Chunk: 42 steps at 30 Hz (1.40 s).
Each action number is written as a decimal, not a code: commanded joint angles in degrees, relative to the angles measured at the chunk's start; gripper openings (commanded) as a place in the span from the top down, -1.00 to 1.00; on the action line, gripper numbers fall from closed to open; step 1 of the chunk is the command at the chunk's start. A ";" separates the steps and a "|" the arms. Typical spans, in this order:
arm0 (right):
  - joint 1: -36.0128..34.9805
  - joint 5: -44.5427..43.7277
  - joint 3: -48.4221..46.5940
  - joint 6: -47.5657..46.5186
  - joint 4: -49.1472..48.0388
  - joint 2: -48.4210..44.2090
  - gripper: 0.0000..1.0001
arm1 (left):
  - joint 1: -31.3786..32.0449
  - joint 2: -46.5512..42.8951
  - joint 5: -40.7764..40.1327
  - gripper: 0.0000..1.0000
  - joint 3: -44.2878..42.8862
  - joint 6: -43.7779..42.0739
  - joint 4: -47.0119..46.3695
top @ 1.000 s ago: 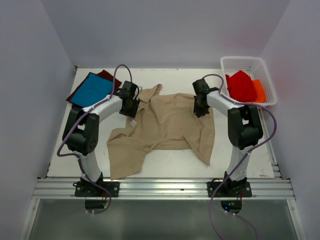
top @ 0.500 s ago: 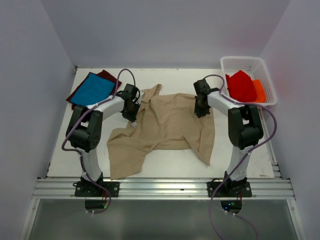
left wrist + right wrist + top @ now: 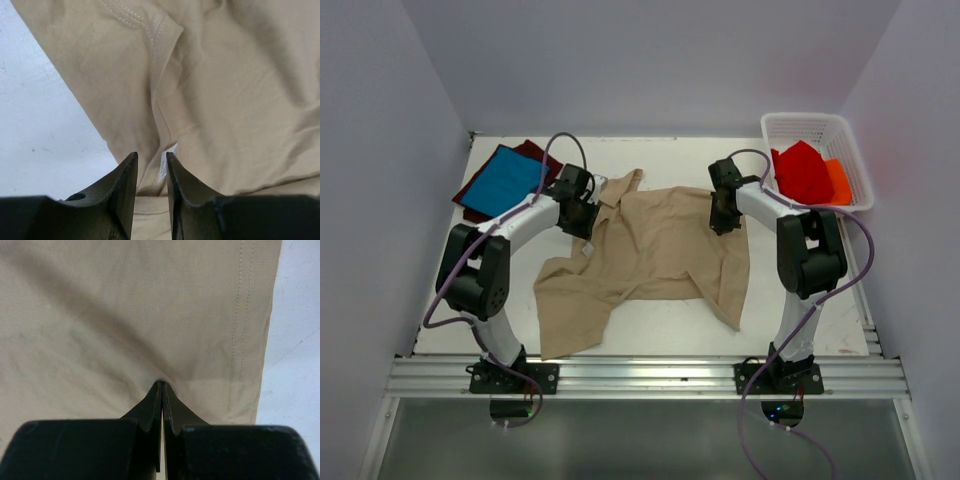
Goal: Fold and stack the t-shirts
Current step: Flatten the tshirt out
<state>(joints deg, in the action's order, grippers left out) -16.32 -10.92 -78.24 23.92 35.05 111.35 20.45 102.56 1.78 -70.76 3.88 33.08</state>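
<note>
The tan t-shirt (image 3: 660, 245) lies spread and rumpled across the middle of the table, one sleeve pointing to the back. It also fills the left wrist view (image 3: 235, 90) and the right wrist view (image 3: 125, 305). The bright blue t-shirt (image 3: 505, 178) lies folded on the dark maroon t-shirt (image 3: 470, 198) at the back left. My left gripper (image 3: 582, 212) is over the tan shirt's left edge, jaws a little apart (image 3: 151, 160), with cloth and a white label (image 3: 167, 162) showing between them. My right gripper (image 3: 720, 218) is shut (image 3: 162, 385) on a puckered pinch of the tan shirt near its hem.
A white basket (image 3: 800, 125) at the back right holds a red cloth (image 3: 802, 172) and an orange cloth (image 3: 838, 182). The white table (image 3: 650, 325) shows in front of the shirt. Walls enclose the left, back and right sides.
The left arm's elbow has swung out to the left and its gripper has barely moved over the shirt's edge. The right arm and the shirt have not moved.
</note>
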 commanded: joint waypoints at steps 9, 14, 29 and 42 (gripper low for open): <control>0.41 -0.42 -0.16 -0.72 -1.30 -1.57 1.00 | 1.26 1.41 7.27 0.39 1.07 -1.33 0.76; 0.41 -0.33 0.01 -0.81 -1.56 -1.49 1.00 | 1.70 2.90 4.11 0.42 1.15 -1.16 0.50; 0.67 -0.33 0.54 -0.81 -1.83 -1.57 1.00 | 1.70 -5.26 -10.99 1.00 0.36 2.62 1.99; 0.67 -0.07 -0.16 -0.81 -1.30 -1.57 1.00 | -10.15 -0.18 -32.01 1.00 1.25 11.84 2.42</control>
<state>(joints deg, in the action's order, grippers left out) -15.99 -10.92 -78.22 23.90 34.94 111.35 13.28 99.74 -23.70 -69.49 11.64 35.05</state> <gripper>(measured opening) 0.010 0.006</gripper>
